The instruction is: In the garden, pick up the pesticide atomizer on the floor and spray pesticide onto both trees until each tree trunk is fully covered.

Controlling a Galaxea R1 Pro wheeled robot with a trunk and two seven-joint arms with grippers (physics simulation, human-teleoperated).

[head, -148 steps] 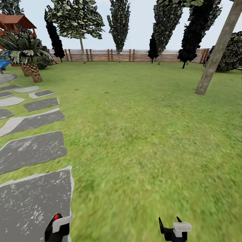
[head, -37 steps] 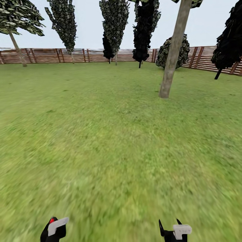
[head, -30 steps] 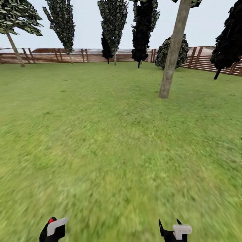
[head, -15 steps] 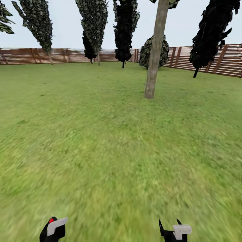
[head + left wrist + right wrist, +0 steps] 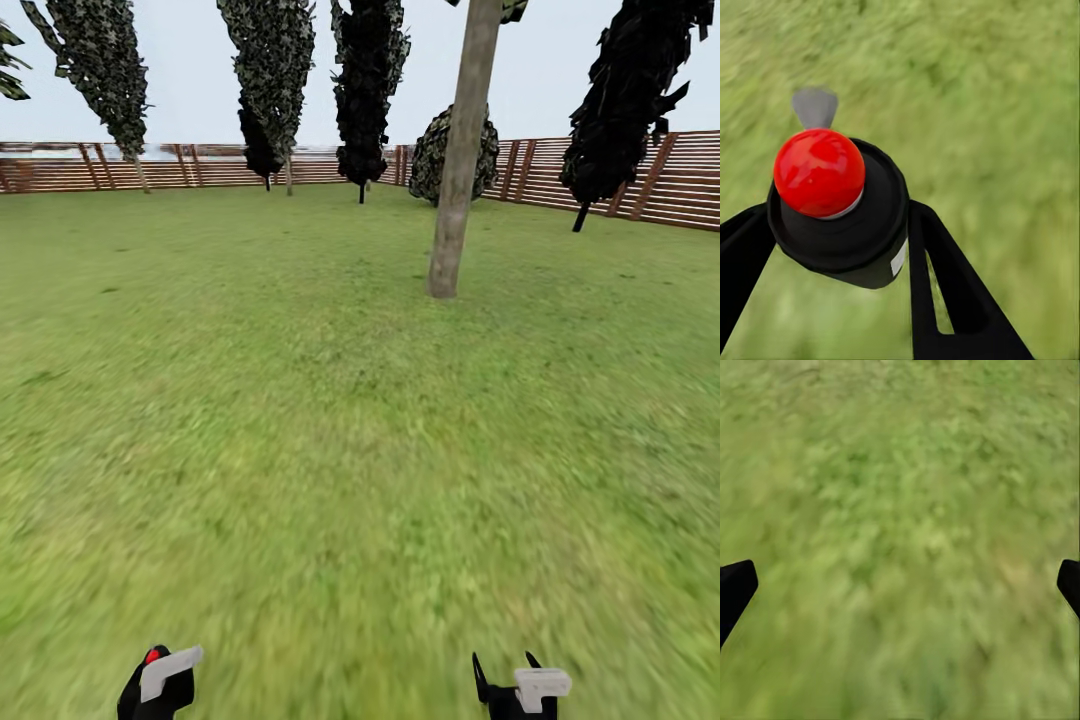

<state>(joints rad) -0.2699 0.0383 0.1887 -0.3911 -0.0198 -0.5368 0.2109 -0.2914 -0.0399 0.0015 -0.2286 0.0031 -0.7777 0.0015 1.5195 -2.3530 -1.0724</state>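
Sprayer (image 5: pixel 836 206): black, red-capped, clamped between left gripper (image 5: pixel 840 255) fingers above the lawn (image 5: pixel 330 430).
Right gripper (image 5: pixel 900 585): fingers spread wide, empty.
Tree trunk (image 5: pixel 458 160): ahead, well short of the fence (image 5: pixel 620 180).

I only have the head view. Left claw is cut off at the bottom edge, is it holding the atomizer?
Observer: Yes. In the left wrist view the left claw is shut on the atomizer, a black body with a red cap, one finger on each side.
Operator: Right claw carrying anything?
Observer: No. In the right wrist view its fingertips sit wide apart at the picture's edges, nothing between them.
Operator: What is under it?
Observer: Blurred green lawn, no other object.
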